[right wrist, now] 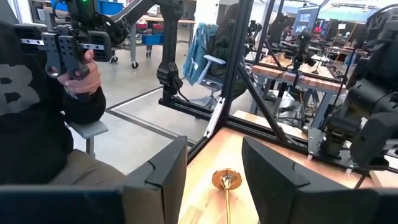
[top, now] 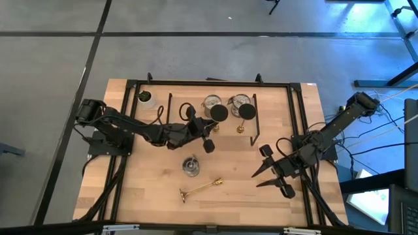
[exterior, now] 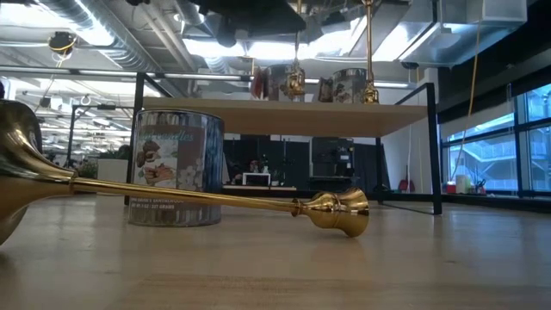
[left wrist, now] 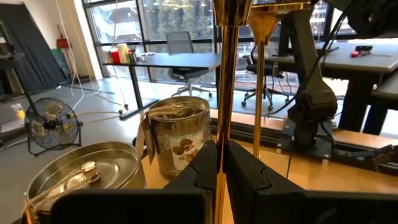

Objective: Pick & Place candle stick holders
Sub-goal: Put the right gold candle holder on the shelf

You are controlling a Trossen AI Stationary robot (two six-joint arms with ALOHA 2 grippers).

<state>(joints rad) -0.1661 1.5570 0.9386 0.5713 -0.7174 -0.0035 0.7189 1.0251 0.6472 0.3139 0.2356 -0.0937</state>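
Note:
My left gripper (left wrist: 221, 149) reaches level over the black wire rack's wooden shelf (exterior: 284, 116) and is shut on a gold candle stick holder (top: 218, 113), which is upright. A second gold stick (top: 244, 112) stands beside it, in front of two silvery cups (top: 212, 102) (top: 240, 101) on the shelf. On the table below, a third silvery cup (top: 190, 165) stands upright and a third gold stick (top: 201, 188) lies on its side. My right gripper (top: 264, 173) hovers open near the table's right side, touching nothing. My left gripper pinches the gold stick's slim stem (left wrist: 219, 124) between its two fingers. The fingers come in level from the table's left and lie across the upright stem. The stick's foot shows below the gripper, but I cannot tell whether it stands on the shelf.
The black wire rack (top: 295, 111) frames the table's far half. A small white pot with a green plant (top: 145, 98) sits at its far left corner. A person holding a hand controller (right wrist: 68, 50) sits at the table's near side. Bare wood lies between the lying stick and my right gripper.

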